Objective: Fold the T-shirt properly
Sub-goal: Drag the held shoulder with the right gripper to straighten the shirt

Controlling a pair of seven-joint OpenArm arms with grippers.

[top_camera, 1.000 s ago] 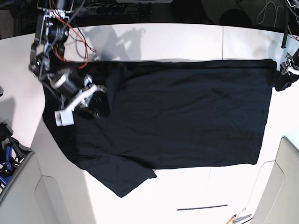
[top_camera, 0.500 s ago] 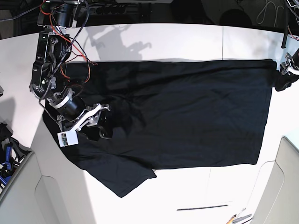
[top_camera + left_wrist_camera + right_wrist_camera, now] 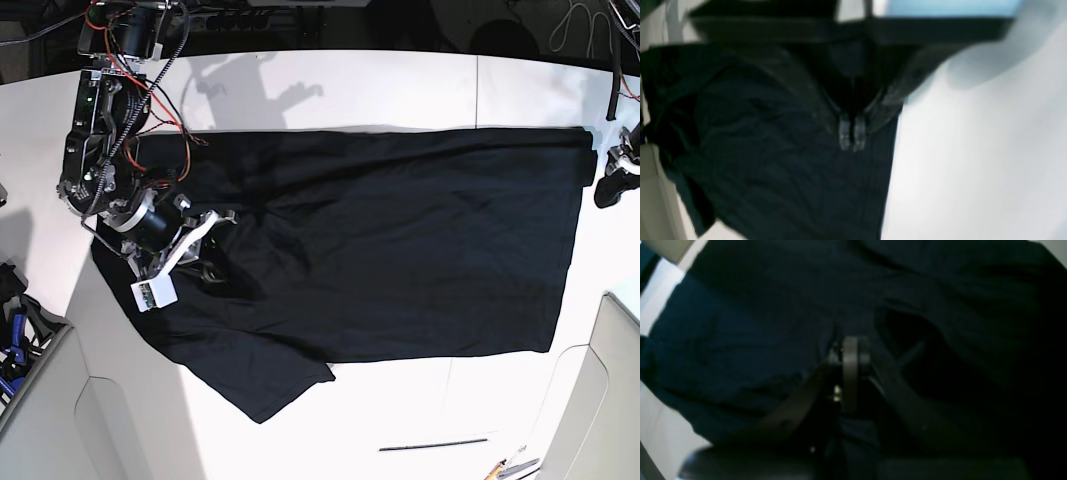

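T-shirt (image 3: pixel 400 240), black and plain, lies spread wide across the white table (image 3: pixel 400 85), one sleeve (image 3: pixel 265 385) trailing toward the table's near edge and soft wrinkles gathered under the right claw. The cloth fills nearly all of the right wrist view (image 3: pixel 740 323) and the left half of the left wrist view (image 3: pixel 756 150), where its straight edge runs just beside the left claw, with bare table beyond.

Right arm (image 3: pixel 100 150), strung with red and black wires, reaches down over the shirt's shoulder end. Its claw (image 3: pixel 848 363) is pressed together with its tip well above the folds; the dim, dark picture does not show whether any fabric is caught between the fingers. A deep fold of cloth lies below it.

Left claw (image 3: pixel 852 133) sits at the shirt's opposite end, near the far corner, its two pale fingertips (image 3: pixel 844 131) pressed together over the cloth close to its edge. That view is blurred, and whether they pinch any fabric cannot be told. In the base view this claw (image 3: pixel 612 185) shows only as a dark shape at the frame's edge, just off the shirt's corner.

A thin dark rod (image 3: pixel 432 444) lies on the bare table well apart from both claws, past the shirt's near hem.
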